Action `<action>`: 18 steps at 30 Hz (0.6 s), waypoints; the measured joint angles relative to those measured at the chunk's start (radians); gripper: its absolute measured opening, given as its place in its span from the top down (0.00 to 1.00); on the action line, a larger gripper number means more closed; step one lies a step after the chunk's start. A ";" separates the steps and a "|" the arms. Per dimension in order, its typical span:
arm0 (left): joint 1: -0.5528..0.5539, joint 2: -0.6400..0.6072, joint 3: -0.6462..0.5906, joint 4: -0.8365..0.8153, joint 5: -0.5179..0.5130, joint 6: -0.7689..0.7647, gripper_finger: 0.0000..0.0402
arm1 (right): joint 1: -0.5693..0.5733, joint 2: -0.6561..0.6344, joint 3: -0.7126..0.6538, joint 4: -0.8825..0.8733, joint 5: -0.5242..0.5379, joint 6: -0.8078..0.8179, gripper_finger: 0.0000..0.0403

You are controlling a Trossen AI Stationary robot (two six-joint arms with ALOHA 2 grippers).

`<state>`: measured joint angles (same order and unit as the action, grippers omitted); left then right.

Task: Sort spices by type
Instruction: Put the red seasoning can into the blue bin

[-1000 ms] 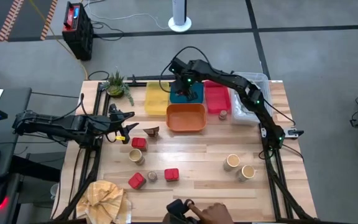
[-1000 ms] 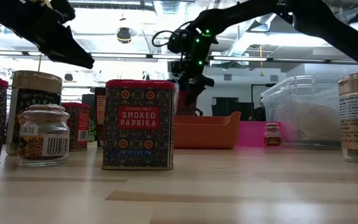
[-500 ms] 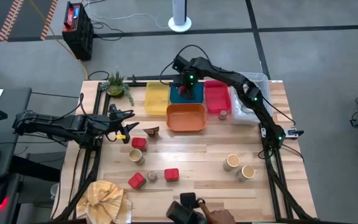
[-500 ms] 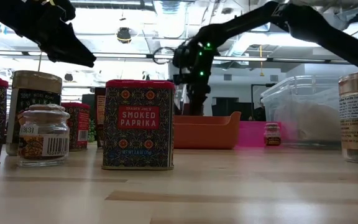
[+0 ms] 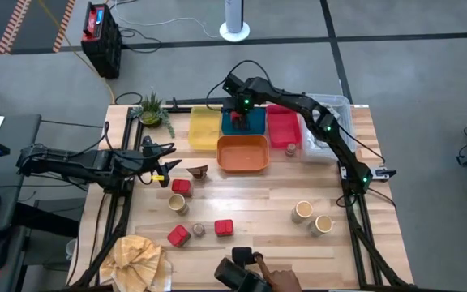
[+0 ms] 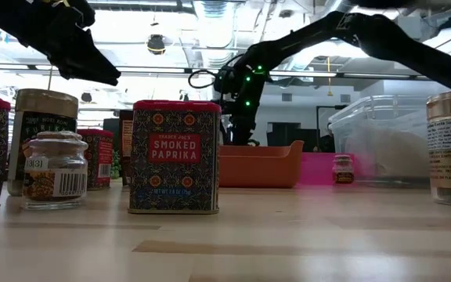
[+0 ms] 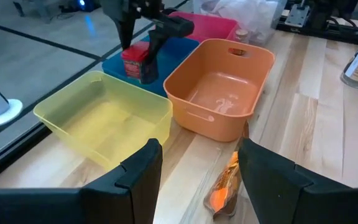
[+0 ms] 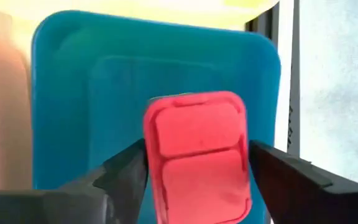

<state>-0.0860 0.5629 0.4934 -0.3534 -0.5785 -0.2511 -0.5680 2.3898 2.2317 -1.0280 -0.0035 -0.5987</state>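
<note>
The right gripper [image 8: 194,168] straddles a red tin [image 8: 196,152] standing in the blue tray [image 8: 67,99], its hold uncertain.

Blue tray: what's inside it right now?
One red tin stands in the blue tray, between the fingers of the right gripper, which are spread just wider than it. The tray floor under the tin is covered; the rest looks bare.

Right gripper [image 5: 237,122] has shifted slightly over the blue tray [image 5: 254,122], red tin [image 8: 197,155] between its fingers; a hand [image 5: 278,281] moved.
</note>
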 joint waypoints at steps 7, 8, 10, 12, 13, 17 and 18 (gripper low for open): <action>0.000 0.000 0.000 0.000 0.000 0.027 0.50 | 0.034 -0.007 0.118 -0.106 0.071 0.010 0.16; 0.000 0.000 0.000 0.000 0.000 0.030 0.50 | 0.045 -0.016 0.127 -0.117 0.073 0.023 0.16; 0.000 0.000 0.000 -0.002 0.000 0.033 0.50 | 0.079 -0.067 0.095 -0.117 0.072 0.036 0.16; 0.000 0.000 0.000 -0.012 0.000 0.029 0.50 | 0.128 -0.098 0.092 -0.120 0.036 0.063 0.16; 0.000 0.000 0.000 -0.023 0.001 0.029 0.50 | 0.153 -0.107 0.093 -0.131 -0.002 0.082 0.17; 0.000 0.000 0.000 -0.053 0.005 0.027 0.50 | 0.284 -0.100 0.089 -0.189 -0.120 0.137 0.18; 0.000 0.000 0.000 -0.056 0.006 0.027 0.50 | 0.316 -0.098 0.085 -0.198 -0.132 0.154 0.18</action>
<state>-0.0864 0.5628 0.4934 -0.4094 -0.5729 -0.2241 -0.2523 2.2921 2.3166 -1.2261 -0.1359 -0.4444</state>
